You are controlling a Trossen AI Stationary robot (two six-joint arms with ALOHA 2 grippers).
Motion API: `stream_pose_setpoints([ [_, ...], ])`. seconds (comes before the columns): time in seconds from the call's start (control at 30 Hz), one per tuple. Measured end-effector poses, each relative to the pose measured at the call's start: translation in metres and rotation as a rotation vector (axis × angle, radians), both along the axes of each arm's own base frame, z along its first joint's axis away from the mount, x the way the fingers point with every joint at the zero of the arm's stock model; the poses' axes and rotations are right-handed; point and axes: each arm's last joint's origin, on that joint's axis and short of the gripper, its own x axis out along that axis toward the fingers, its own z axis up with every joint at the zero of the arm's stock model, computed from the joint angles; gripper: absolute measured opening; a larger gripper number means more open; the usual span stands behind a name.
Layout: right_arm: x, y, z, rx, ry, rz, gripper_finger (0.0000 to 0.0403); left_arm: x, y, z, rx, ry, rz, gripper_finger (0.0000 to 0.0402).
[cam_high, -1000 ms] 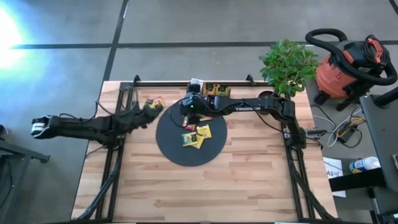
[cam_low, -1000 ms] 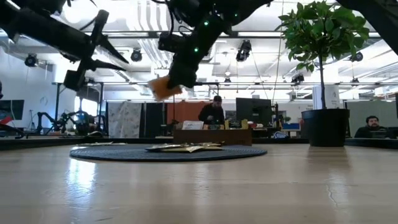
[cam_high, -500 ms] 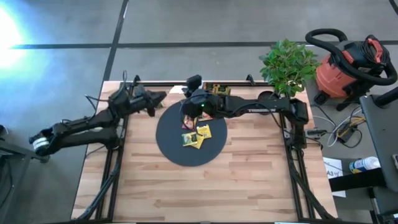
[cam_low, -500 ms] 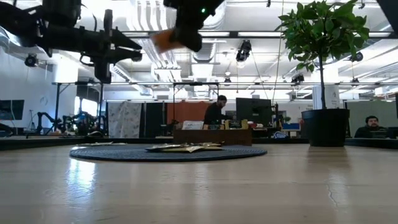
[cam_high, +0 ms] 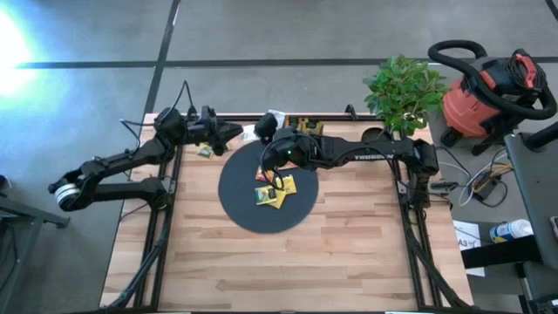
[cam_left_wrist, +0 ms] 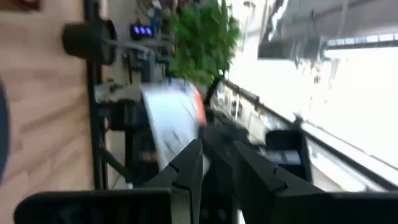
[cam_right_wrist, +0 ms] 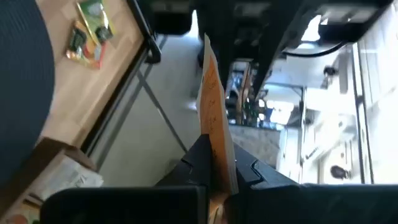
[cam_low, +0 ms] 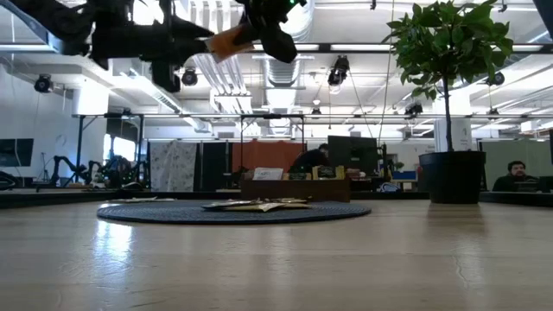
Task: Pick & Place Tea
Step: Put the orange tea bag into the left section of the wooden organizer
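My right gripper (cam_low: 252, 33) is shut on an orange tea packet (cam_low: 230, 41), high above the black disc (cam_high: 248, 209). The wrist view shows the packet edge-on (cam_right_wrist: 213, 118). Several yellow packets (cam_high: 276, 189) lie flat on the disc. More packets (cam_high: 207, 150) lie on the wood by the disc's far left; they also show in the right wrist view (cam_right_wrist: 87, 34). My left gripper (cam_high: 234, 133) is raised near the far edge, open and empty, its fingers (cam_left_wrist: 186, 167) pointing toward the held packet. My right gripper pinches the orange packet between its two fingers by one edge (cam_right_wrist: 216, 163). Most of the packet sticks out past the fingertips. It is lifted clear, high above the disc.
A brown wooden compartment tray (cam_high: 302, 126) stands at the far edge behind the disc. A potted plant (cam_high: 403, 92) stands at the far right corner. A black frame rail (cam_high: 166, 192) runs along the table's sides. People sit at desks in the room beyond.
My right gripper has gone up with the orange packet, well clear of the disc. My left gripper has risen from over the packets at the disc's left and swung toward the far edge and the right, closer to the held packet.
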Motion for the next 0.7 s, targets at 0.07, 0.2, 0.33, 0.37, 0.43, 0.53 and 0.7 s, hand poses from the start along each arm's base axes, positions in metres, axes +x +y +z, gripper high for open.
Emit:
stream_pose_setpoints([
  [0.07,0.0,0.0,0.001,-0.017,-0.004,-0.037,0.0013,0.002,0.001,0.004,0.014,-0.004,-0.043,0.008],
  [0.2,-0.001,0.001,0.002,-0.041,-0.009,-0.092,0.0013,0.003,0.005,0.001,0.0,0.016,-0.041,0.008],
  [0.33,-0.002,0.005,0.002,-0.056,-0.01,-0.12,0.0013,0.002,0.012,-0.004,-0.009,0.031,-0.013,0.008],
  [0.37,-0.002,0.007,0.002,-0.057,-0.011,-0.123,0.0013,0.002,0.014,-0.006,-0.01,0.038,-0.006,0.008],
  [0.43,-0.002,0.01,0.003,-0.06,-0.011,-0.122,0.0013,0.002,0.017,-0.008,-0.007,0.047,0.008,0.008],
  [0.53,-0.002,0.011,0.003,-0.066,-0.013,-0.138,0.0013,0.003,0.02,-0.011,-0.006,0.056,0.015,0.008],
  [0.7,-0.002,0.01,0.003,-0.065,-0.019,-0.145,0.0013,0.006,0.021,-0.013,-0.014,0.065,0.005,0.008],
])
